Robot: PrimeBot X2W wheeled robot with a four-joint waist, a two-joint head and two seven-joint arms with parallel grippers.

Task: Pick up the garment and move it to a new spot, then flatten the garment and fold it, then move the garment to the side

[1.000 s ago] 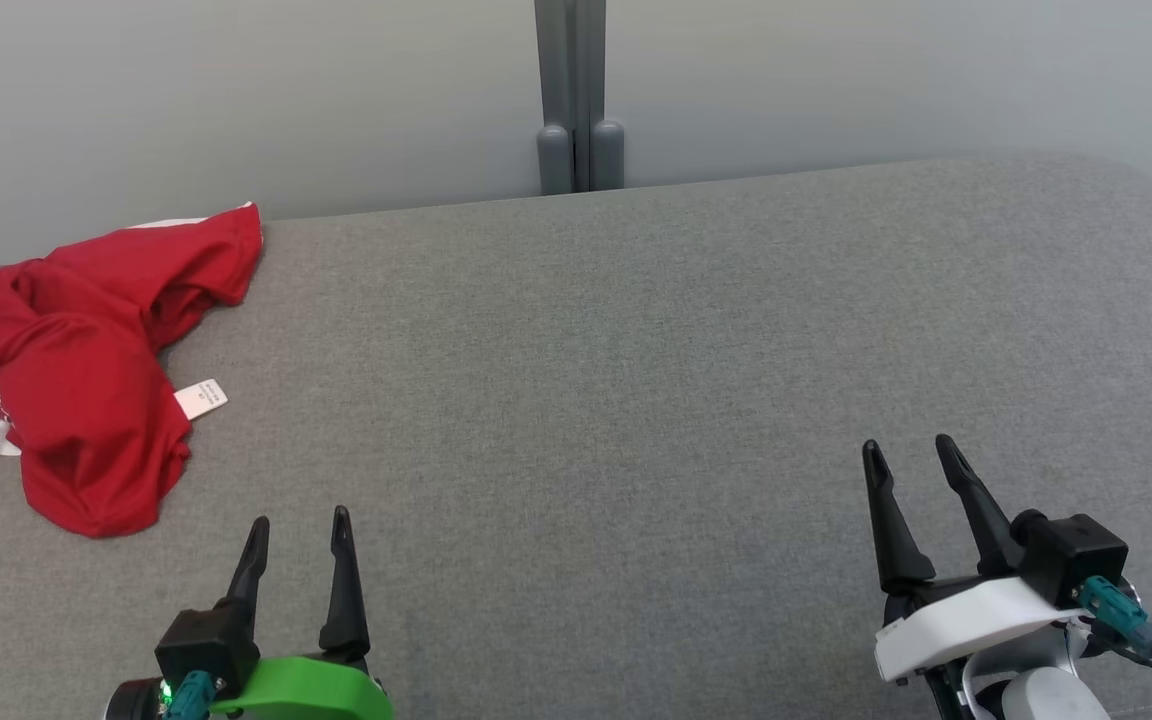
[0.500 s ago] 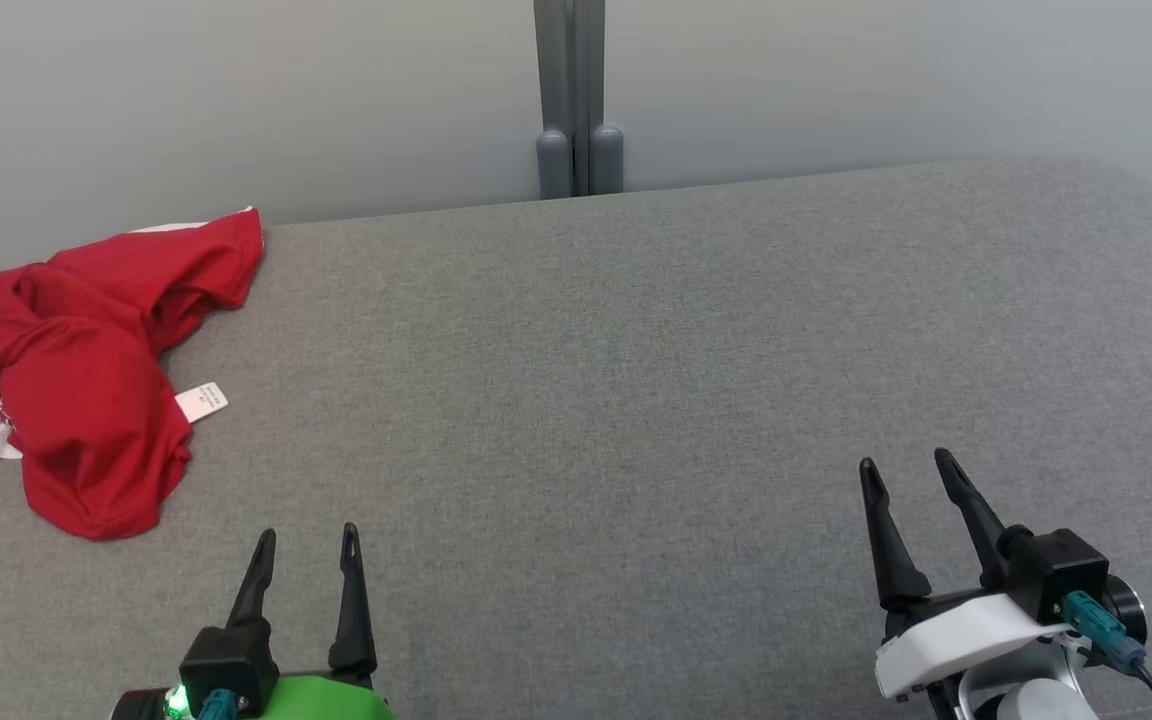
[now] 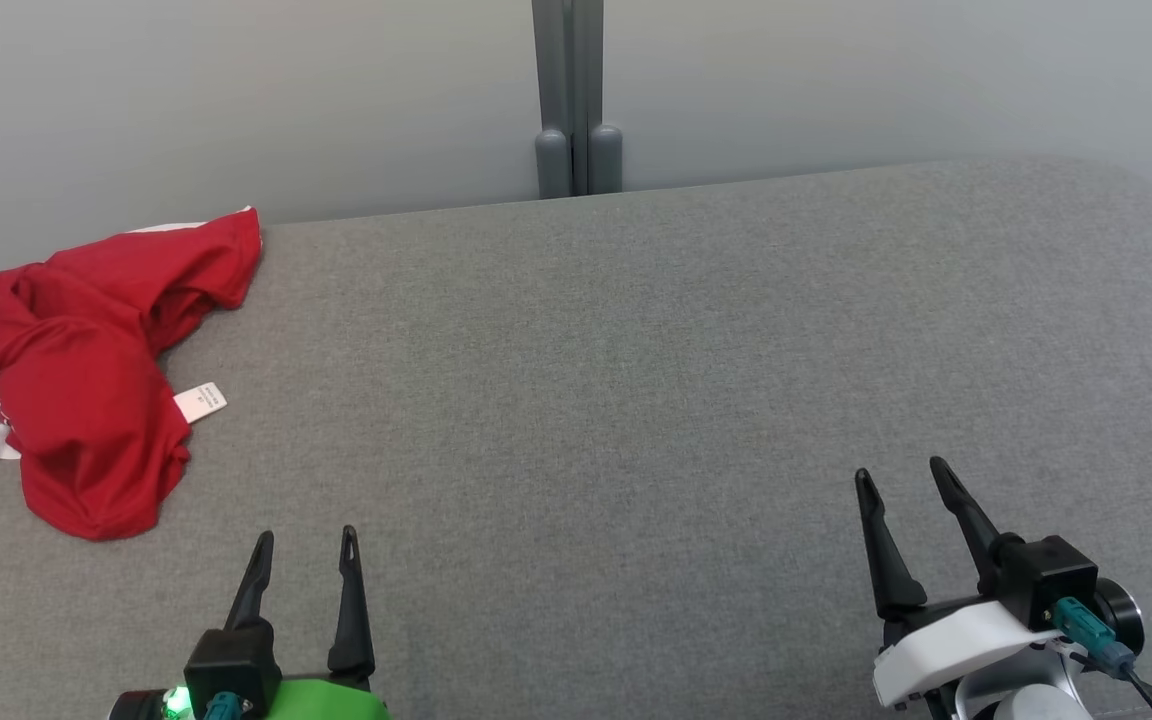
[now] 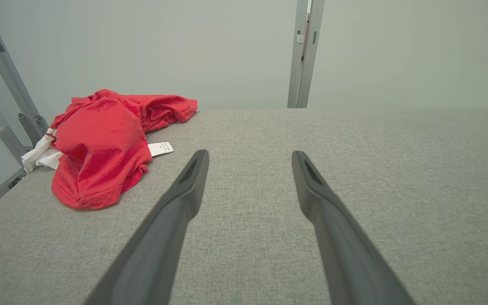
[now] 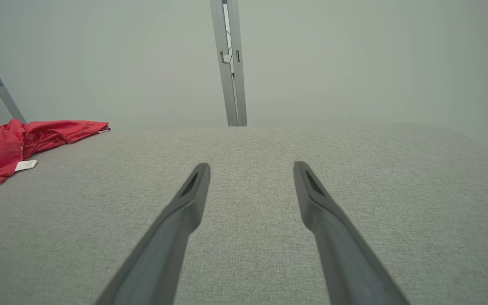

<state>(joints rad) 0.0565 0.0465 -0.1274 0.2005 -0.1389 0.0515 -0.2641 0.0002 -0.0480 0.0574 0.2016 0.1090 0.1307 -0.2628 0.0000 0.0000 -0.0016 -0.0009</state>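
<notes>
Red garment (image 3: 86, 400) is crumpled in a heap at the far left of the grey fabric surface (image 3: 636, 380). Its far tip reaches the far edge and its left side sits right at the left edge, with white trim showing there. A white label (image 3: 201, 402) sticks out from its right side, flat on the fabric. Left gripper (image 3: 306, 533) is near-left, fingers spread, nothing between them, tips pointing far. The garment lies far-left of it, near but apart, not touching. Right gripper (image 3: 900, 468) is near-right, fingers spread, holding nothing, well apart from the garment. A broad stretch of grey fabric runs from the label to the right edge and from the fingertips to the far edge. The far edge is straight along a pale wall (image 3: 886, 80). A grey post (image 3: 576, 100) with two rounded feet stands just behind that edge, about centre. The far right corner of the surface is rounded, with a dark strip beyond it. In the left wrist view, slanted metal rails (image 4: 2, 72) stand just past the left edge, behind the garment. In both wrist views each gripper's own fingers stand parallel over bare fabric; the tips are held above the surface, not touching it.
</notes>
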